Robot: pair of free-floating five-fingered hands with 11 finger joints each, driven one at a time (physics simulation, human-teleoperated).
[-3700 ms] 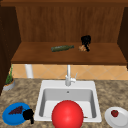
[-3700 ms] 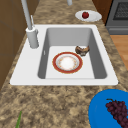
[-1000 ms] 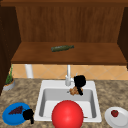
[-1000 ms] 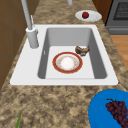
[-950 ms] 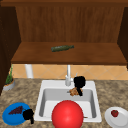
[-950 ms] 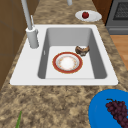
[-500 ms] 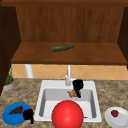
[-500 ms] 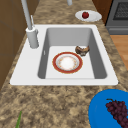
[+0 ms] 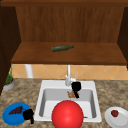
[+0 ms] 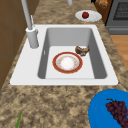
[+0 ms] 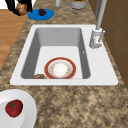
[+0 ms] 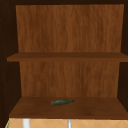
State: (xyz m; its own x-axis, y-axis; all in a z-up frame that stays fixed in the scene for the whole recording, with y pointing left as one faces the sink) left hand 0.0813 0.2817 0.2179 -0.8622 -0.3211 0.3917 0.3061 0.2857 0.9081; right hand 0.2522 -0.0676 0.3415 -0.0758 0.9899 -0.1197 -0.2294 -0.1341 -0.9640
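The roll [image 9: 72, 94] hangs in the air over the sink [image 9: 45, 83], just below the right hand [image 9: 76, 86], well away from the faucet [image 9: 68, 75]. In the right side view black fingers [image 11: 11, 5] stand on both sides of the roll, so the hand is closed around it.

A shelf [image 9: 100, 56] above carries a lying bottle [image 9: 62, 48]. A red ball [image 9: 67, 115] covers the front of the sink. In the basin lies a red-rimmed plate [image 10: 67, 62], with a dark brown and grey curved thing just beside it. A blue plate [image 9: 8, 117] with grapes [image 9: 15, 110] is on the counter at left; the left hand [image 9: 28, 115] is at its edge, and I cannot tell how its fingers stand. A white plate [image 9: 120, 120] at right holds a tomato [image 9: 114, 113].
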